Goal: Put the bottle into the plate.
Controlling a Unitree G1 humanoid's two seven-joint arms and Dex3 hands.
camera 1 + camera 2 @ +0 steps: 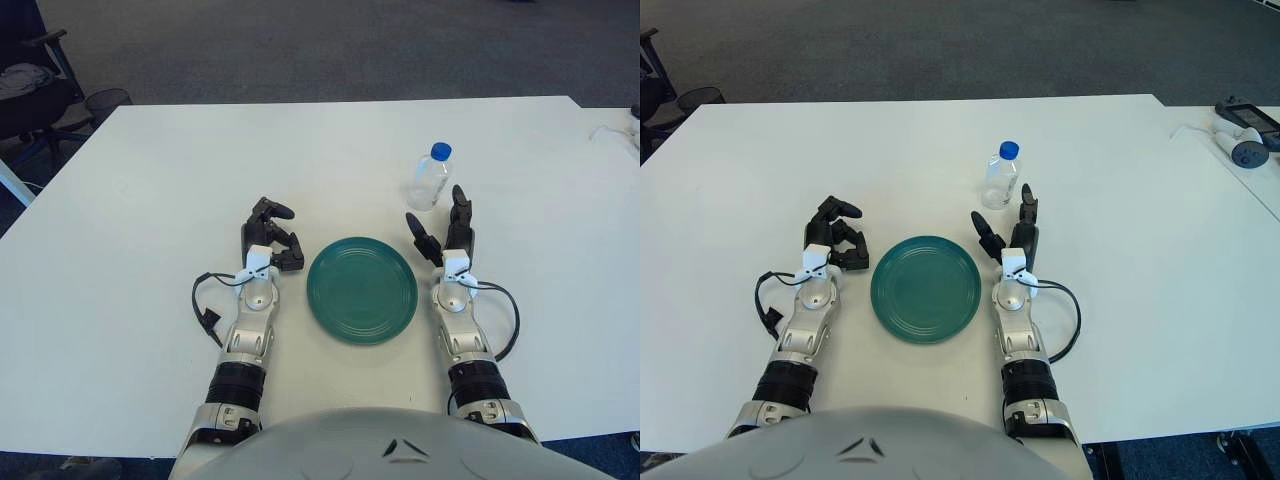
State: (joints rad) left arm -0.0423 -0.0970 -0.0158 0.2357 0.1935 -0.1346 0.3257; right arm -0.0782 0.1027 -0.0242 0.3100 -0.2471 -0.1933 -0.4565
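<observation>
A clear plastic bottle (pixel 430 177) with a blue cap stands upright on the white table (pixel 150 180), beyond and to the right of a round green plate (pixel 361 289). My right hand (pixel 441 228) shows just right of the plate, a little nearer than the bottle and apart from it, fingers spread and empty. My left hand (pixel 272 233) shows just left of the plate, fingers curled and holding nothing. The plate is bare.
A black office chair (pixel 30 90) stands off the table's far left corner. A white and black device with a cable (pixel 1240 135) lies on the adjoining table at the far right.
</observation>
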